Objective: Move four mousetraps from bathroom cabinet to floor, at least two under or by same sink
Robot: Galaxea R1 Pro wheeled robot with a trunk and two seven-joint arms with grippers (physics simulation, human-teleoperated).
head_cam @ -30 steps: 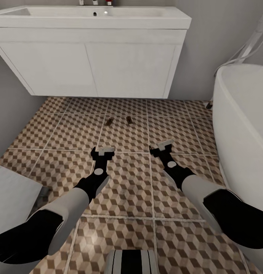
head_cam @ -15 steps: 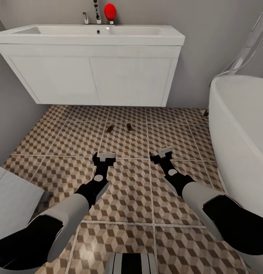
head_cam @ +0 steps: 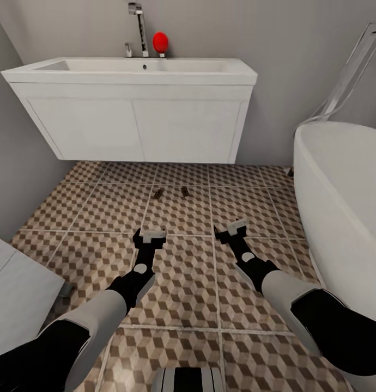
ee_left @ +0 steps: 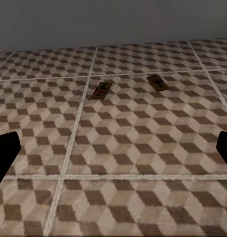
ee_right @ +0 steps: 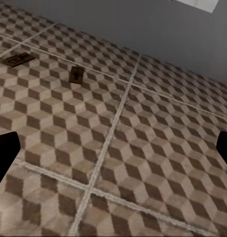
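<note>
On cube-pattern bathroom floor (head_cam: 90, 218), two mousetraps (head_cam: 158, 193) before sink vanity (head_cam: 139, 128); both hands wide, empty.

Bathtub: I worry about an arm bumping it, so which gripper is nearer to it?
Right. The right gripper hangs over the tiles toward the bathtub, which curves along that side. The left gripper sits farther across the bathroom floor, toward the opposite wall.

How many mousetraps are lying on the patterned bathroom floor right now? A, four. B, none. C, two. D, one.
C: two mousetraps lie side by side on the bathroom floor in front of the white vanity under the bathroom sink, ahead of both empty grippers.
</note>
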